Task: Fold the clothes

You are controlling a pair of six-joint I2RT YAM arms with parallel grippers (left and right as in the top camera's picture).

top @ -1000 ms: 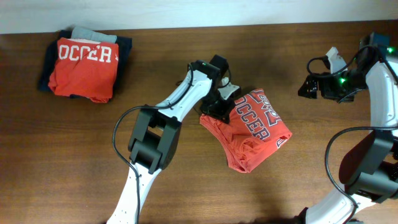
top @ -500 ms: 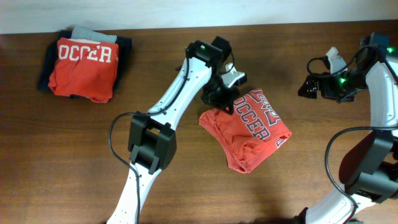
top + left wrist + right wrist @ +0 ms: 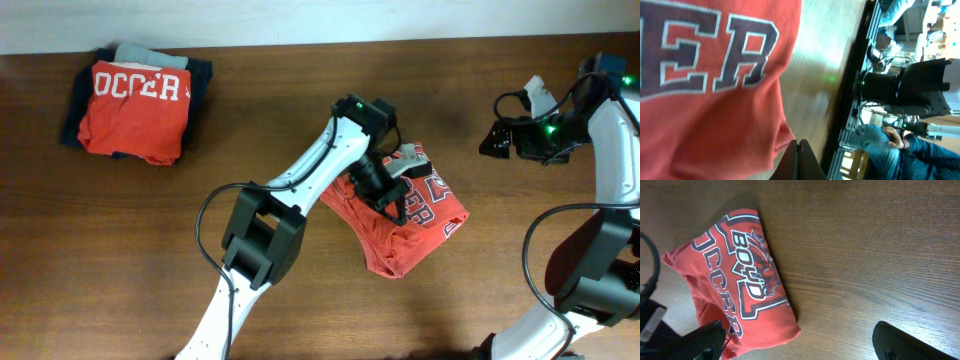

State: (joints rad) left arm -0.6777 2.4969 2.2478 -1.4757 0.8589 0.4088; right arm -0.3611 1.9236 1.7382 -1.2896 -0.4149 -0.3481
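Note:
The clothes here are a red T-shirt point(image 3: 436, 208) with dark "SOCCER" lettering, lying folded in a rough bundle right of the table's middle. It also shows in the left wrist view point(image 3: 715, 100) and the right wrist view point(image 3: 740, 290). My left gripper point(image 3: 393, 195) is low over the shirt's lettering. In the left wrist view its fingers point(image 3: 799, 162) are pressed together beside the shirt's edge, with nothing seen between them. My right gripper point(image 3: 497, 140) is open and empty, apart from the shirt at the far right point(image 3: 800, 347).
A stack of folded clothes point(image 3: 135, 100), with a red "SOCCER" shirt on top of dark items, sits at the back left. The wooden table point(image 3: 120, 260) is bare at the front left. The right arm's base point(image 3: 590, 270) stands at the front edge, right of the middle.
My left gripper has moved from the shirt's upper left edge to the right and forward, over the lettering. The shirt and the right arm have stayed in place.

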